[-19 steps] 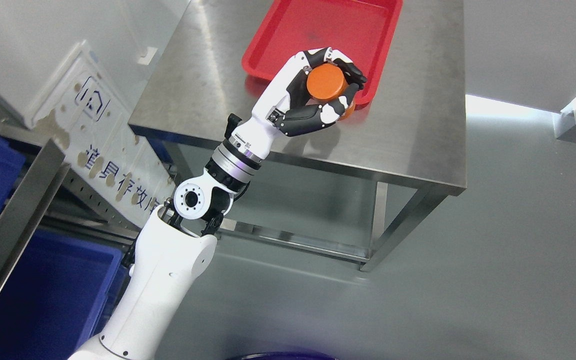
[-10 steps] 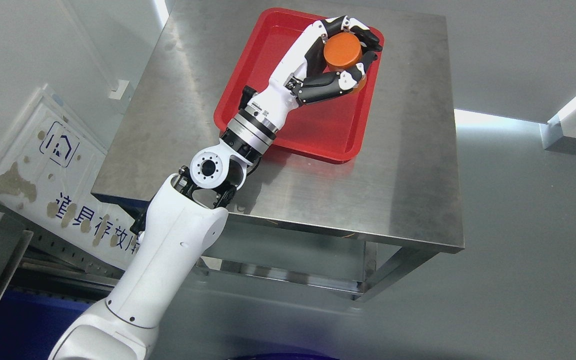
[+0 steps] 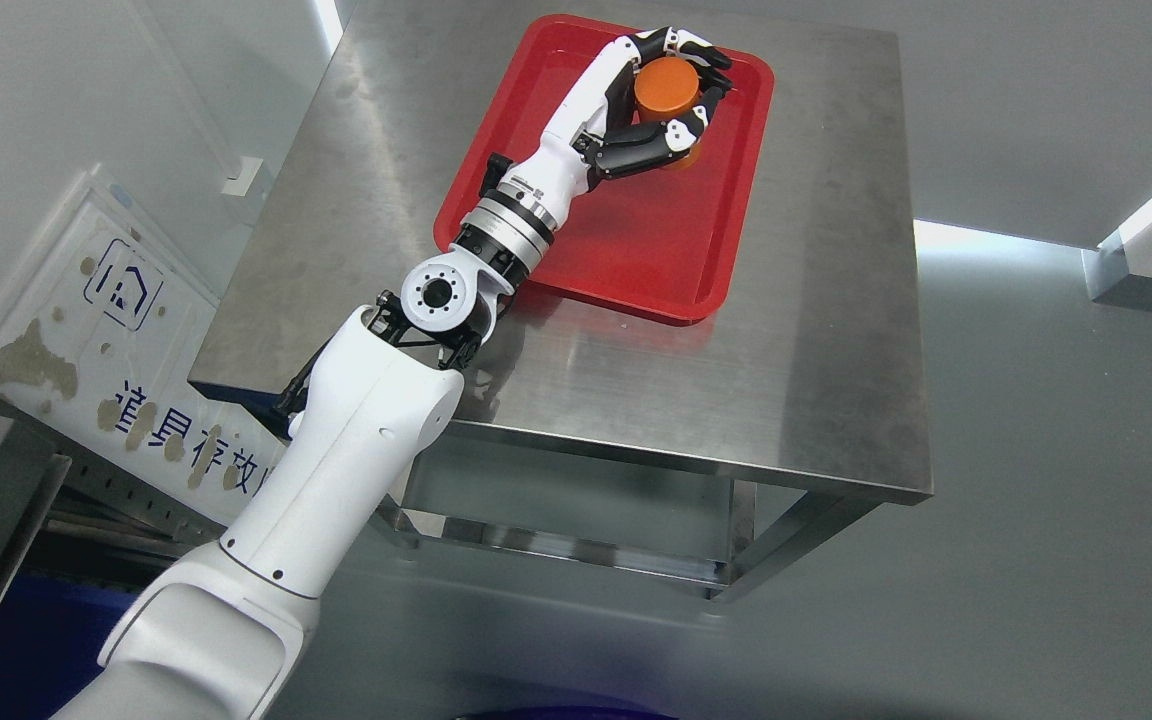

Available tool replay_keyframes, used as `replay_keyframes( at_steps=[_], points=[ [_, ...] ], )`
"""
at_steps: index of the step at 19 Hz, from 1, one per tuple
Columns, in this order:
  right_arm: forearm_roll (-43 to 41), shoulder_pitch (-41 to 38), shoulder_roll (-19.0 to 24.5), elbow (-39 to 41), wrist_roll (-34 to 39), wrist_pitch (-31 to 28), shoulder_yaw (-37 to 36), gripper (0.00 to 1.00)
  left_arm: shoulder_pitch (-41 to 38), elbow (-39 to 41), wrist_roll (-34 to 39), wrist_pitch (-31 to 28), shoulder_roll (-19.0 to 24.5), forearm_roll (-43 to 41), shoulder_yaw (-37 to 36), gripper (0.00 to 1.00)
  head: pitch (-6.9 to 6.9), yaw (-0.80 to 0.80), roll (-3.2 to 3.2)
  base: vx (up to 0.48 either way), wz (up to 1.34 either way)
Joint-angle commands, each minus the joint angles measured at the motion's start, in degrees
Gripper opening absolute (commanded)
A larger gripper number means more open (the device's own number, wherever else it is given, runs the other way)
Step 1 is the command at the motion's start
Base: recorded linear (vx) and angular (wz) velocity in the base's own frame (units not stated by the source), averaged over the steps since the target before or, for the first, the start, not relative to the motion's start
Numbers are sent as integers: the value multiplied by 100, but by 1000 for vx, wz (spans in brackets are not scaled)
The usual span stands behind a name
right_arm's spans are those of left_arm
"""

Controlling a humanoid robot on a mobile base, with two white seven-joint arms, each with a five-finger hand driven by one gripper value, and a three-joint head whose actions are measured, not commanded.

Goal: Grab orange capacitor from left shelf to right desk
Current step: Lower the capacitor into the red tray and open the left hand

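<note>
We had our left hand wrapped around the capacitor, holding it over the far end of the red tray on the desk, so the placing step was underway and next called for lowering and letting go.

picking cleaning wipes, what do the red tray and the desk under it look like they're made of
The red tray looks like moulded plastic: uniform colour, rounded rim, soft gloss. The desk looks like brushed stainless steel: grey, streaky reflections, fine grain. Neither can be confirmed by look alone.
</note>
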State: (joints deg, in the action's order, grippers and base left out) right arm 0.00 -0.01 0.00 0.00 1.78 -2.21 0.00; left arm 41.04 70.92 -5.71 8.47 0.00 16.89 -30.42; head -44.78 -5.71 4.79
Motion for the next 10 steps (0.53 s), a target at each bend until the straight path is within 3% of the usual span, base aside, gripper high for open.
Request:
replay_keyframes(
  at_steps=[1, 7, 8, 10],
  points=[
    [0, -193, -100, 132, -3, -8, -62, 100, 308, -1177, 18, -30, 100, 51, -245, 43, 0, 0, 0, -17, 0],
    [0, -193, -100, 132, -3, -8, -62, 100, 580, -1036, -96, -65, 100, 34, 167, 94, 0, 0, 0, 0, 0],
    [0, -193, -100, 132, -3, -8, -62, 100, 615, -897, -149, -65, 100, 34, 377, 99, 0, 0, 0, 0, 0],
    [0, -193, -100, 132, -3, -8, -62, 100, 616, -589, -272, -82, 100, 34, 1122, 100, 0, 0, 0, 0, 0]
  ],
)
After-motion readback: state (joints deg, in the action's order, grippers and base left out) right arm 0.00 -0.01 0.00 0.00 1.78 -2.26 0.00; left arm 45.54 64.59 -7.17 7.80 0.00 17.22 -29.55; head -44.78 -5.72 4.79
